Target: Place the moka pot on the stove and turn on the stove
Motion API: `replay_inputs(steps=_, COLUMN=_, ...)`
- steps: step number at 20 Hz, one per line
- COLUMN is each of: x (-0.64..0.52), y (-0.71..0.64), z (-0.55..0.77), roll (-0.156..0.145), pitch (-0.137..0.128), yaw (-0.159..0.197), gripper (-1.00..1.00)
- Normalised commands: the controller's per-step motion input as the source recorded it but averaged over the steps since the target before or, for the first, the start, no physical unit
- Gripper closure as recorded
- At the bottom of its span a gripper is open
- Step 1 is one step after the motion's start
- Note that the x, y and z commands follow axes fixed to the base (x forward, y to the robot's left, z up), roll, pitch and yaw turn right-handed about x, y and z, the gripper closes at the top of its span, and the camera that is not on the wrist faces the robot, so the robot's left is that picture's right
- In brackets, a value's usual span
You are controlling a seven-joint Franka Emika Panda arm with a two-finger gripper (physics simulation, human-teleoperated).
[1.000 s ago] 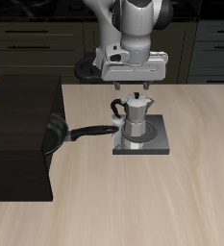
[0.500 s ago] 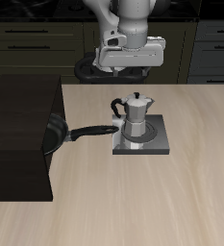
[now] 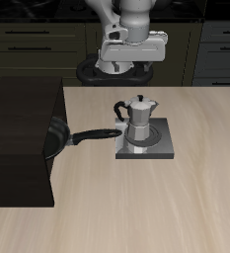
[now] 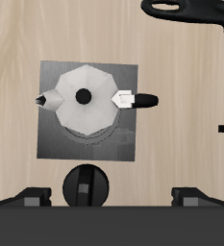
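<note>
The silver moka pot (image 3: 138, 119) stands upright on the grey stove (image 3: 165, 149), its black handle pointing toward the frying pan. In the wrist view I look down on the pot (image 4: 85, 96) centred on the stove plate (image 4: 54, 144), with the stove's black knob (image 4: 85, 184) at one edge. My gripper (image 3: 133, 68) hangs well above and behind the pot, touching nothing. Its fingers (image 4: 32, 198) stand wide apart in the wrist view, open and empty. No glow shows on the burner.
A black frying pan (image 3: 55, 138) lies beside the stove, its handle (image 3: 92, 135) reaching toward the pot, and it sits partly inside a large black box (image 3: 18, 148). Dark cabinets stand behind the table.
My gripper has risen and drawn back from just above the pot's lid. The pot stays on the stove.
</note>
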Motion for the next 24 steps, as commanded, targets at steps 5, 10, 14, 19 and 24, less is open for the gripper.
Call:
replay_inputs(steps=5, x=-0.29, y=0.06, z=0.11, roll=0.010, pitch=-0.018, yaw=-0.033, gripper=-1.00)
replay_inputs(steps=10, x=-0.27, y=0.08, z=0.05, roll=0.006, pitch=-0.022, yaw=-0.007, gripper=-1.00)
replay_inputs(steps=14, x=-0.17, y=-0.02, z=0.04, roll=-0.010, pitch=0.007, yaw=-0.029, gripper=-1.00)
replay_inputs(steps=19, x=-0.15, y=-0.05, z=0.04, roll=-0.016, pitch=-0.007, yaw=-0.030, gripper=-1.00)
replay_inputs(steps=24, x=-0.15, y=0.06, z=0.01, roll=0.001, pitch=0.003, yaw=-0.009, gripper=-1.00)
